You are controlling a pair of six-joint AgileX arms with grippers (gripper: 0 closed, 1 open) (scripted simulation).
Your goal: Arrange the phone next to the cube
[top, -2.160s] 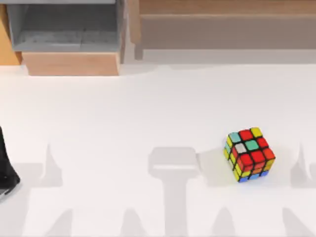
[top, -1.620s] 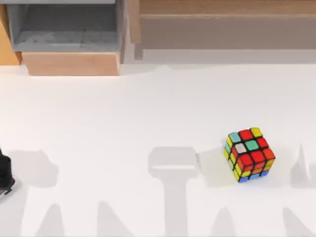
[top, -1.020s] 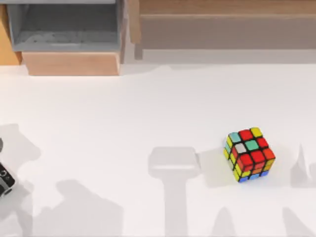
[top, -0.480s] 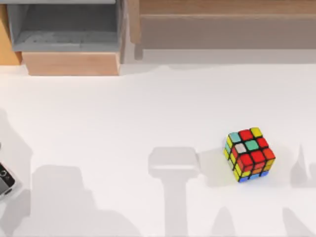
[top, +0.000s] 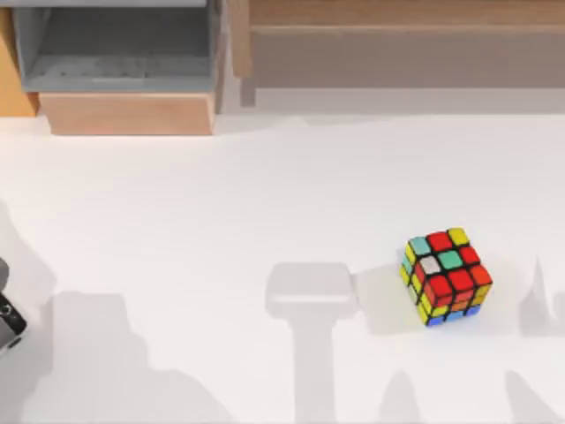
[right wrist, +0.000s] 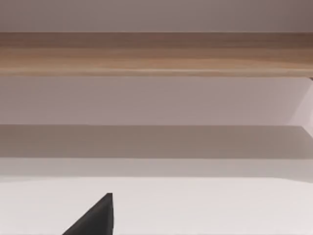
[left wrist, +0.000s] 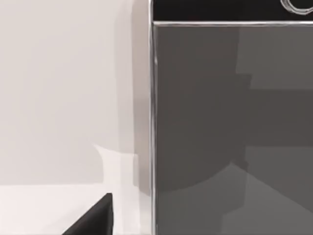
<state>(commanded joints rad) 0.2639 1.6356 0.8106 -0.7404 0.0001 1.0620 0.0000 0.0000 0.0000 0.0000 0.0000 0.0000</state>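
The white table (top: pixel 265 194) carries the cube (top: pixel 444 276) toward its right side, nearer the front edge than the back, standing alone with bare surface all round it. Along the back edge sit a grey open box with a wooden front (top: pixel 124 66) at the left corner and a long wooden shelf (top: pixel 397 40) running to the right; both are well apart from the cube. Nothing lies on the stretch of table between the cube and the left edge.

The phone (left wrist: pixel 230 127) lies flat at the table's left edge, toward the front, where the top view catches just its dark end (top: pixel 9 320). From the left wrist it appears as a grey slab with a bright metal rim and a dark strip bearing a small ring.

A dark fingertip (left wrist: pixel 93 218) of the left pincer stands beside the phone's long edge; how far the pincer is spread, and whether it touches the phone, I cannot tell.

The right wrist faces the wooden shelf (right wrist: pixel 156 54), with one dark fingertip (right wrist: pixel 93 218) over the table; that pincer's spread cannot be told either.
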